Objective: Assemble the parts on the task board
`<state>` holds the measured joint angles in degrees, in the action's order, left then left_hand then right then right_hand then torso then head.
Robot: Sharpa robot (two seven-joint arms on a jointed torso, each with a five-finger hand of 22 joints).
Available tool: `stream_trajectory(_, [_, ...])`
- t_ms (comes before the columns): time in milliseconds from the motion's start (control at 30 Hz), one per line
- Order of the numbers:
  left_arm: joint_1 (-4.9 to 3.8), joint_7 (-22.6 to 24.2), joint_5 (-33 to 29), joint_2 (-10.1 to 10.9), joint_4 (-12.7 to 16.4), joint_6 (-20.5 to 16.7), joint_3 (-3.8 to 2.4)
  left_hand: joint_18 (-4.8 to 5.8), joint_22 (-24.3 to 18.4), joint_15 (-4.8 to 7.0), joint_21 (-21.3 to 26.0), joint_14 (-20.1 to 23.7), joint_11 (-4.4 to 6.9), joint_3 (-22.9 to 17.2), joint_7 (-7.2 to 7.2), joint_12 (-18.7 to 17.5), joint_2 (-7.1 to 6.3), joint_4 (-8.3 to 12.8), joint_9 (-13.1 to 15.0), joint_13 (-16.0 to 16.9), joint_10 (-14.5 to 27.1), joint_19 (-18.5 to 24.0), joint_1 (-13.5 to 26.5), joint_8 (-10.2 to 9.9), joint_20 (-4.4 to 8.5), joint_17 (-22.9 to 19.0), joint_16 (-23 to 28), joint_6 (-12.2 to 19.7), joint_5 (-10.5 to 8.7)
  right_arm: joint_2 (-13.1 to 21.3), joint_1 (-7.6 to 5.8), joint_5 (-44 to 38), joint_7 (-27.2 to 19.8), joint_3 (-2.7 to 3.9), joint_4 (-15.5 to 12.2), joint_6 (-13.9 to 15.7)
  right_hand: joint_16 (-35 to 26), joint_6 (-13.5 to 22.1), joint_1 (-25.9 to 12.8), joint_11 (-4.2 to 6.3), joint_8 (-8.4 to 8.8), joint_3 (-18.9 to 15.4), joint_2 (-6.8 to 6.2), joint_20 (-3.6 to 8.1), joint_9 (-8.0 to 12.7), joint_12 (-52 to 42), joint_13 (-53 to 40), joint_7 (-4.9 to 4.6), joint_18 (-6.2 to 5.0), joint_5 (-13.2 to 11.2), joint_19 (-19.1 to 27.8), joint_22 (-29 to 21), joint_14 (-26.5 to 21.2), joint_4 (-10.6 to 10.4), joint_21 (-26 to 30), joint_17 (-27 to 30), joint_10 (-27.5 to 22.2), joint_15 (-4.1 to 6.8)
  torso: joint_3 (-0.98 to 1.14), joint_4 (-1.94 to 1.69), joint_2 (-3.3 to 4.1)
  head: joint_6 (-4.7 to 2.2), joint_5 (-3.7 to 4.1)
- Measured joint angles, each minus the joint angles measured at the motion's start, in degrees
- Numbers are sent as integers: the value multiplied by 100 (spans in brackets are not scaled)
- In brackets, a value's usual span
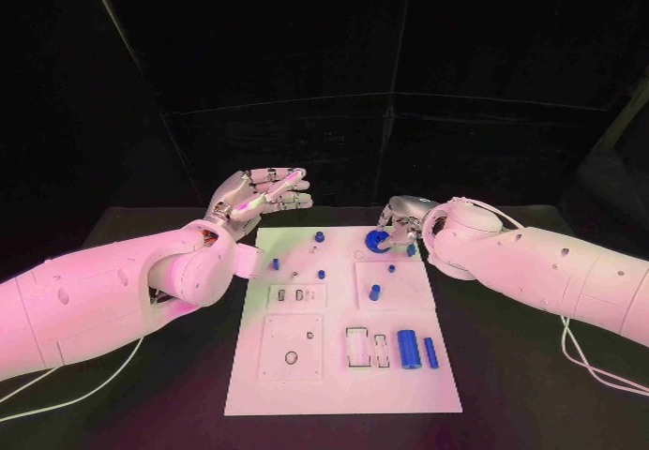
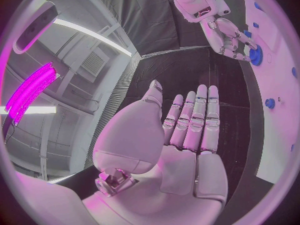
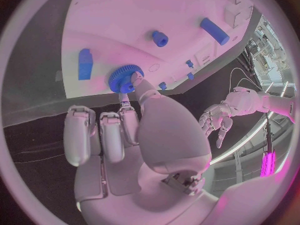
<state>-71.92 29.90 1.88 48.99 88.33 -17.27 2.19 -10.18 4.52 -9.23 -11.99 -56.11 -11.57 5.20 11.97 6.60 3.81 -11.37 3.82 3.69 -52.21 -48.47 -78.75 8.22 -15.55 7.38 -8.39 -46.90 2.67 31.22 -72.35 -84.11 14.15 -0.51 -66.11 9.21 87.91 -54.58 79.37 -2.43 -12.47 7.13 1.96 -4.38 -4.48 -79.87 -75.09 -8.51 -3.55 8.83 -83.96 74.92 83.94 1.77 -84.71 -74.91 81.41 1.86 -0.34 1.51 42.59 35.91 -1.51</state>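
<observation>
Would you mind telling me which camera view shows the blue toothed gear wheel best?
The right wrist view: the blue toothed gear wheel appears large, teeth distinct, with the right hand fingertips touching it on the white task board. The head view shows it small beside that hand; the left wrist view shows it tiny near the rim.

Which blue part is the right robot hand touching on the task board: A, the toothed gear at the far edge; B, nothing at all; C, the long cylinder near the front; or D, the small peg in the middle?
A: the right robot hand has fingertips on the blue toothed gear at the far edge of the task board.
</observation>
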Motion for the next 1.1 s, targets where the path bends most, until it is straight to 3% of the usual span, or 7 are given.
stream_trajectory(400, [0,0,0,16,3,3,0,0,1,0,0,0,0,0,0,0,0,0,0,0,0,0,0,0,0,0,0,0,0,-127,2,-379,-19,0,-553,464,0,0,-44,8,6,22,42,0,3,0,4,0,-1,27,0,0,0,6,-5,0,8,0,-4,-16,-1,-21,-47])
stream_trajectory(467, [0,-1,0,17,3,4,0,0,1,0,0,0,0,0,0,0,0,0,0,0,0,0,0,-22,0,0,0,0,0,-234,-3,-490,-16,-43,-583,521,0,0,-52,8,7,21,48,0,3,0,4,0,0,27,0,-1,0,5,-5,0,8,0,-4,-17,1,-30,-59])
stream_trajectory(767, [0,-1,0,-4,-3,5,0,0,1,0,0,0,0,0,0,0,0,0,0,0,0,0,0,-22,0,0,0,0,0,-740,30,-875,8,-227,-429,658,0,0,-91,-12,39,39,10,0,3,0,5,0,-1,26,0,-1,-1,19,-5,1,29,-1,-5,-22,7,-23,-82])
stream_trajectory(1100, [0,-1,0,-37,-33,6,0,0,-3,0,0,0,0,0,0,0,0,0,0,0,0,0,0,-22,0,0,0,0,0,-1098,143,-1071,21,-251,-128,714,0,0,-109,-12,74,79,-9,-1,3,0,6,0,-1,17,0,-1,-1,-14,-26,-3,28,-1,0,-25,9,-15,-96])
